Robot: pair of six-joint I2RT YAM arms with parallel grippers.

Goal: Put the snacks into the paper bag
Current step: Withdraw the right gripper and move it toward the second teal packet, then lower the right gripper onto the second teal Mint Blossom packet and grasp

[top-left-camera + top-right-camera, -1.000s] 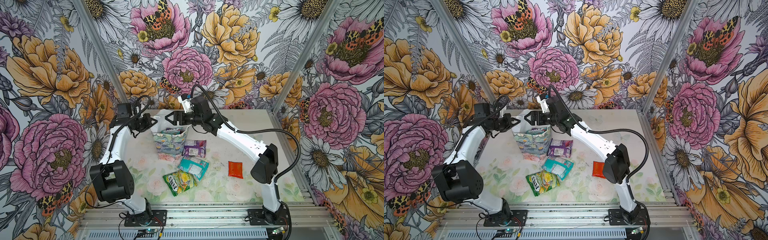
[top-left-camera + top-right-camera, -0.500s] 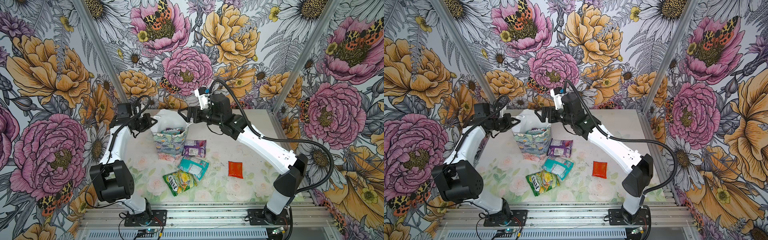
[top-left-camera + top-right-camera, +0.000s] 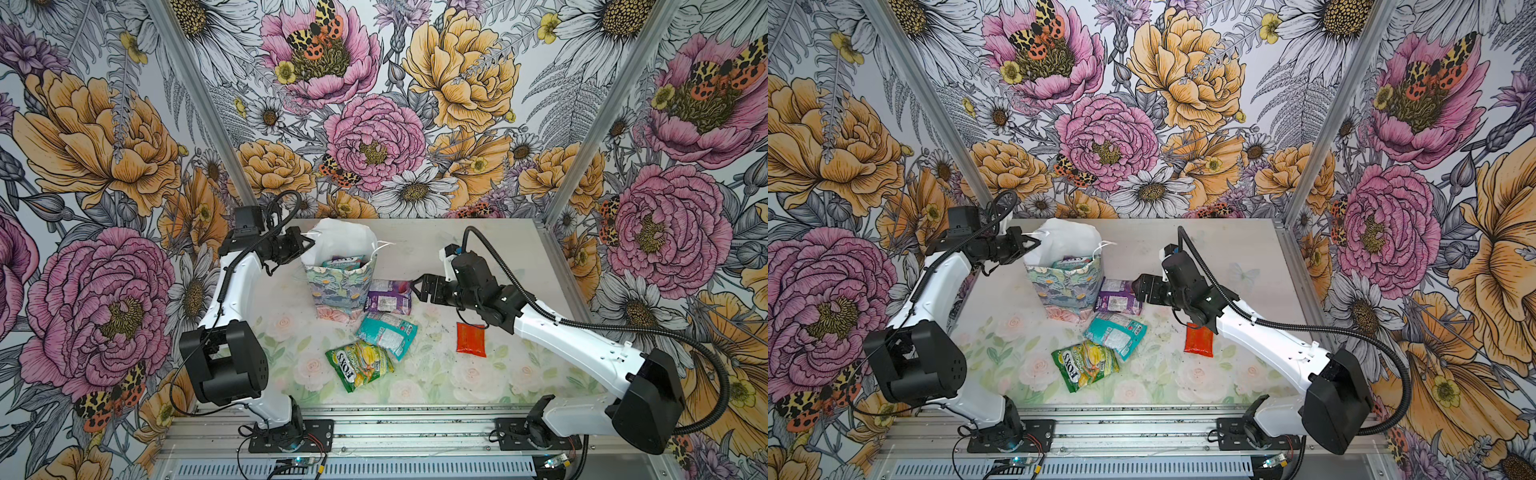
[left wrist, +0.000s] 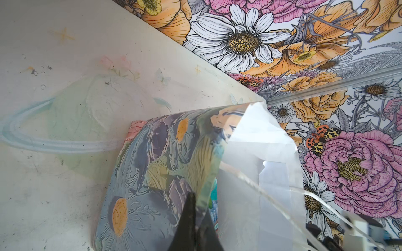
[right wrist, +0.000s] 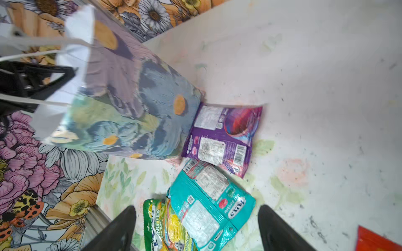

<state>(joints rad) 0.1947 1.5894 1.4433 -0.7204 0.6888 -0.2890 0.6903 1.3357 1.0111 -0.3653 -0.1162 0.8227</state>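
Note:
The paper bag (image 3: pixel 337 289) (image 3: pixel 1064 291) stands upright at the back left, with a teal-and-purple packet (image 3: pixel 345 262) showing in its mouth. My left gripper (image 3: pixel 308 242) (image 4: pixel 196 202) is shut on the paper bag's rim (image 4: pixel 208 173). On the table lie a purple packet (image 3: pixel 388 296) (image 5: pixel 221 139), a teal packet (image 3: pixel 386 334) (image 5: pixel 208 204), a green FOX'S packet (image 3: pixel 359 365) (image 5: pixel 165 226) and a red sachet (image 3: pixel 471 339) (image 3: pixel 1200 343). My right gripper (image 3: pixel 417 286) (image 5: pixel 196 217) is open and empty, held well above the table.
Flowered walls close in the table (image 3: pixel 478 257) at the back and both sides. An aluminium rail (image 3: pixel 415 424) runs along the front edge. The bag's white cord handle (image 3: pixel 384 245) hangs off its right rim.
My right arm has swung from above the bag's mouth out to the right and partway down, its jaws open throughout. The left gripper has kept its hold on the bag.

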